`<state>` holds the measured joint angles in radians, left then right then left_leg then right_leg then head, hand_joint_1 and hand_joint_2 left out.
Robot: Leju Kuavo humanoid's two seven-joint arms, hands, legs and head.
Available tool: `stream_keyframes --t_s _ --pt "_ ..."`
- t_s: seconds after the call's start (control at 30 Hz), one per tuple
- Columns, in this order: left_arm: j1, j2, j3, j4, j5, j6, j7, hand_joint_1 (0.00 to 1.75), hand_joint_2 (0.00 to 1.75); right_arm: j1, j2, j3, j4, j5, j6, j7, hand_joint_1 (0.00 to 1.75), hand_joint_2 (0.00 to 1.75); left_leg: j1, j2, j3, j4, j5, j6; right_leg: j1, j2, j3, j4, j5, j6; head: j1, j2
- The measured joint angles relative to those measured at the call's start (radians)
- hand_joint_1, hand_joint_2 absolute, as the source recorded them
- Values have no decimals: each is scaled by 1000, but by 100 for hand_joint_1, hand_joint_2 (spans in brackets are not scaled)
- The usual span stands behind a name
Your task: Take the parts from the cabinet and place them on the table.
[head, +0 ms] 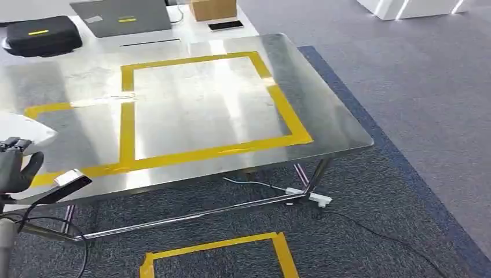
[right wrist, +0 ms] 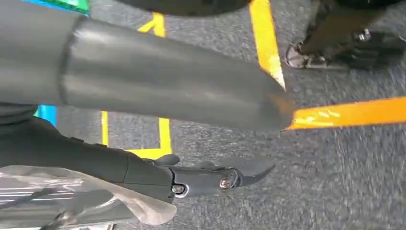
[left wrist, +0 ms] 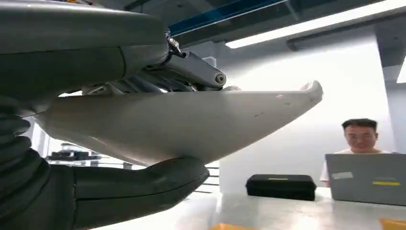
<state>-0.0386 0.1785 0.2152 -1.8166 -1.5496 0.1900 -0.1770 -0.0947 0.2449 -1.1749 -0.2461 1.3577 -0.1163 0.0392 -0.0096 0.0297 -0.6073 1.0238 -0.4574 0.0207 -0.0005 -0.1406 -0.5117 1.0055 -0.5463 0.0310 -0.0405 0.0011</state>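
Table: steel table point(head: 324, 104) stood on grey carpet point(head: 417, 116), with a yellow tape square point(head: 200, 104) marked on its top.
Beyond the tape square: black case point(head: 41, 35), grey laptop point(head: 124, 16), cardboard box point(head: 213, 8) and a dark phone point(head: 226, 25) lay at the far edge.
Head view: left hand point(head: 14, 171) sat at the table's near left corner, with the white part point(head: 26, 130) just above it.
Left wrist view: thumb point(left wrist: 143, 184) pressed under the white part point(left wrist: 191, 122), fingers point(left wrist: 158, 79) on top, clamping it above the table; a person point(left wrist: 361, 143) sat behind the laptop point(left wrist: 366, 177).
Right wrist view: right hand point(right wrist: 158, 120) hung over carpet and floor tape point(right wrist: 349, 112), its fingers lying straight and together; a clear plastic bag point(right wrist: 67, 196) lay under them, grip unclear.
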Motion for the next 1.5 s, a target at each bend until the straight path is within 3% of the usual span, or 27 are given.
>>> stream_keyframes --t_s 0.07,0.13,0.17,0.2,0.23,0.27,0.33,0.37,0.4,0.47,0.53,0.77,0.9,1.1,1.5 --pt "-6 0 0 0 -2 -2 0 175 175 -4 0 0 0 0 0 0 0 0 8 -15 6 -9 4 8 -8 108 -34 60 -45 5 3 0" --pt "-11 -3 -7 3 -3 -4 0 175 175 -3 0 0 0 0 0 6 0 0 9 -27 4 -8 4 16 -8 136 -115 215 -109 7 8 0" --pt "-11 -3 -10 4 -3 -5 0 175 175 -1 0 0 0 0 0 7 0 0 8 -35 4 -8 3 18 -8 138 -155 282 -126 8 7 0" --pt "-10 -5 -13 7 -5 -5 0 175 175 1 0 0 0 0 -2 8 0 0 7 -43 5 -8 3 18 -8 139 -181 318 -125 8 8 0" --pt "-10 -5 -16 10 -9 -5 0 175 175 3 0 0 0 -1 -3 8 0 0 7 -51 6 -7 2 18 -8 139 -183 297 -92 8 8 0" --pt "-10 -5 -21 11 -11 0 0 175 175 3 0 0 0 -1 -4 9 0 0 7 -57 7 -6 2 17 -8 139 -162 237 -45 7 8 0" --pt "-10 -4 -35 12 -16 27 -12 175 175 2 -1 0 0 -1 -6 15 0 0 8 -67 8 -3 -2 11 -9 145 -86 57 52 0 9 0" --pt "-10 -2 -44 13 -17 48 -13 175 175 0 -2 0 0 0 -6 18 0 0 2 -68 6 1 -4 7 -8 154 -70 25 37 -3 8 0" --pt "-10 7 -56 15 -18 68 -12 175 175 -2 -2 0 0 0 -6 20 0 0 2 -71 1 4 -4 3 -10 152 -61 13 40 -7 5 0" --pt "-9 22 -78 17 -20 86 -11 175 175 -2 -2 0 0 1 -4 21 0 0 2 -71 1 5 -3 15 -10 154 -60 9 45 -3 7 0" --pt "-8 28 -89 21 -20 90 -5 175 175 0 -2 0 0 2 -2 21 0 0 2 -70 4 1 -3 14 -8 156 -60 9 45 -4 7 0" --pt "-30 76 -162 55 -21 138 -25 175 175 -2 -2 4 0 28 21 24 0 0 3 -69 8 -10 2 -2 -7 155 -60 10 43 -10 6 0" --pt "-57 90 -196 81 -21 140 -30 175 175 -2 -2 7 0 34 23 26 0 0 4 -69 8 -10 2 -7 -7 156 -60 10 43 -12 7 0" --pt "-106 99 -238 124 -21 134 -49 175 175 -3 -2 18 0 49 35 29 0 0 3 -70 7 -8 2 -7 -9 154 -59 9 43 -12 7 0" --pt "-308 148 -354 336 -21 110 -6 175 175 -3 -2 31 2 63 39 22 0 0 1 -70 6 -6 2 -7 -10 154 -59 9 44 -10 7 0"
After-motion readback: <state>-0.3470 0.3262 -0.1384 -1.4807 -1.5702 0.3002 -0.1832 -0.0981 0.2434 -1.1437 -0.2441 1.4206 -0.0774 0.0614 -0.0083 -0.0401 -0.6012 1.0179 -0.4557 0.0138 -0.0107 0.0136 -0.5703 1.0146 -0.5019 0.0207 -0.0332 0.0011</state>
